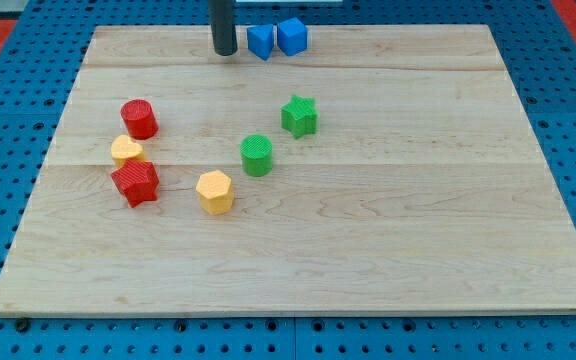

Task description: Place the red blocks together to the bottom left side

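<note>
A red cylinder (139, 118) stands at the board's left. A red star-shaped block (135, 182) lies below it. A yellow heart-shaped block (126, 151) sits between them and touches the red star. My tip (225, 52) rests near the view's top edge of the board, far above and to the right of both red blocks. It is just left of two blue blocks.
Two blue blocks (260, 41) (291, 36) sit side by side at the top. A green star (299, 116) and a green cylinder (257, 155) are near the middle. A yellow hexagon (214, 192) lies right of the red star. The wooden board (368, 250) sits on a blue pegboard.
</note>
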Available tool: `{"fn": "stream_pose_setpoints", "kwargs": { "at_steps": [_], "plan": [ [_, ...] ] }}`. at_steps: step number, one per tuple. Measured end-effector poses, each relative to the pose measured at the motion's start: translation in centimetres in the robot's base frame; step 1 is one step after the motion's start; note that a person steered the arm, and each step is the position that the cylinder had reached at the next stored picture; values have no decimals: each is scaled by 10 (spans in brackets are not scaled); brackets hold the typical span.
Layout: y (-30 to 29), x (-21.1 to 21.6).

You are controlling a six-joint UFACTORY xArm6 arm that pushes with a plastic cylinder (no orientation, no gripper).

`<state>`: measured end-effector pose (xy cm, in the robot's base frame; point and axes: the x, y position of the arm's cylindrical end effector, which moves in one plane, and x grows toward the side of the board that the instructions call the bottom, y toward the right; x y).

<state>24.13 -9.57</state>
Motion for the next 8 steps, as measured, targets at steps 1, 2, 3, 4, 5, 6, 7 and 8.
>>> {"fn": "stream_pose_setpoints", "kwargs": {
  "at_steps": [1, 2, 3, 4, 5, 6, 7, 8],
  "plan": [
    [-3, 10],
    [-3, 15],
    [-3, 16],
    [-3, 17],
    [-7, 61],
    [-42, 104],
    [-89, 121],
    [-93, 110]
  ]
}}
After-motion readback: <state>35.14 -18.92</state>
